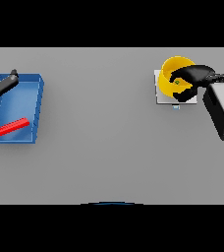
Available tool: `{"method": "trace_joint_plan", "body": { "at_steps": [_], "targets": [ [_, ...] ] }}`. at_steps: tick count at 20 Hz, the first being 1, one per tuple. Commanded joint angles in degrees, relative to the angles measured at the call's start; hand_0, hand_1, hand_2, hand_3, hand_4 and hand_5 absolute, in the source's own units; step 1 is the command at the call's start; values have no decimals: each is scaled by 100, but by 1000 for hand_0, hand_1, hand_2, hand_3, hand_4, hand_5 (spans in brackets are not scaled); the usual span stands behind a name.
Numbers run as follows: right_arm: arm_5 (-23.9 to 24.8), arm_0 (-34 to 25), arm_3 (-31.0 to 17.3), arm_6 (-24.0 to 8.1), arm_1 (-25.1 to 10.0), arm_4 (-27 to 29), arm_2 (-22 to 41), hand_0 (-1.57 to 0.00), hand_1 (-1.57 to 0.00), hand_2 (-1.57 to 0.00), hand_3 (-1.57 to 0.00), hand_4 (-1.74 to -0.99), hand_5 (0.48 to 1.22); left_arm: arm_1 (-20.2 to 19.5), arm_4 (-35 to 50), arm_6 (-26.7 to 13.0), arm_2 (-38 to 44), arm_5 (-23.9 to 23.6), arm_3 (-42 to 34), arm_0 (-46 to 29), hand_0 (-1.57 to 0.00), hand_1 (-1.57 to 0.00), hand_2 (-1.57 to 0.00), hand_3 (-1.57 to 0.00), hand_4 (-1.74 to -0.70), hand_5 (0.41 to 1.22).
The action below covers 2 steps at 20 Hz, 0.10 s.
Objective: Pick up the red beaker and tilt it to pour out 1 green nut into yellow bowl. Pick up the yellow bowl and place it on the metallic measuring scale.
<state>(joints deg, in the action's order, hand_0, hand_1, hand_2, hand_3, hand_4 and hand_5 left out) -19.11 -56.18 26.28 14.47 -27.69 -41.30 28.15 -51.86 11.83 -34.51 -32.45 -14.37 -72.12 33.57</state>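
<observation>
— Where is the bowl at the moment?

— I have the yellow bowl (pixel 175 69) at the far right of the grey table (pixel 109 147), sitting on the metal scale (pixel 161 93), which shows as a pale square plate under it. The bowl looks tipped a little away from me, its opening facing the far right. Inside I can make out one small green nut (pixel 177 82).

— And the right hand?

— My right hand (pixel 195 78) reaches in from the right side, over the near right part of the bowl. Its fingers (pixel 177 75) are curled over the rim and down into the bowl, and another dark part of the hand shows below the rim on the scale side, so I read it as clamped on the bowl's wall.

— What about the beaker?

— The red beaker (pixel 7 129) lies on its side in the blue tray (pixel 36 106) at the far left of the table. It rests in the near part of the tray, slanting, with its left end at the edge of my view.

— Is the left hand on it?

— No. My left hand (pixel 3 84) is at the left edge, above the far corner of the tray and well apart from the beaker. Its fingers look bent and spread apart, holding nothing.
</observation>
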Motion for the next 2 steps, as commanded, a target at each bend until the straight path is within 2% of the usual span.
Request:
{"method": "trace_joint_plan", "body": {
  "at_steps": [1, 2],
  "targets": [
    [-14, 4, -6, -20, 9, -7, 9, -66, -59, -142, -365, -1316, 735, 7, 19, 54, 12, -6, -9, -24, 1, 1, 1, 1, -820, 734],
    [-39, 8, -23, 16, 2, -26, 35, -53, -47, -115, -348, -1308, 733, -49, 21, 47, 36, -11, -30, -36, 1, 1, 1, 1, -821, 734]
  ]
}}
